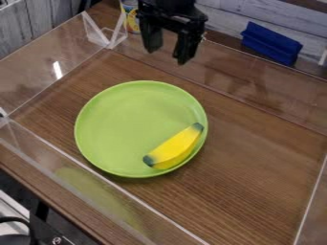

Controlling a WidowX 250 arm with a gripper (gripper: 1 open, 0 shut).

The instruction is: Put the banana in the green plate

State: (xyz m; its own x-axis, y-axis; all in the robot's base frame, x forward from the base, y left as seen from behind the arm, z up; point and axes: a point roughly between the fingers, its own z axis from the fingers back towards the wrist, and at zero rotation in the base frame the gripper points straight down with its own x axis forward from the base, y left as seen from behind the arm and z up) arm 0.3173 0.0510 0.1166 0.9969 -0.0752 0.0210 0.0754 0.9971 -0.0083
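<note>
Banana (178, 146) lies inside the green plate (115, 120), toward its rim at about four o'clock (one dark tip up by the rim, the other low at the plate's near edge). Tool (170, 43) hangs over the wooden desk (255, 153) at twelve o'clock from the plate, well apart from it, pointing down with jaws spread and nothing between them.

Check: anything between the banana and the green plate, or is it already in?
Nothing visible in the way. The banana already lies inside the green plate, against its right rim. The gripper hangs apart at the back of the table with its jaws open and empty.
</note>
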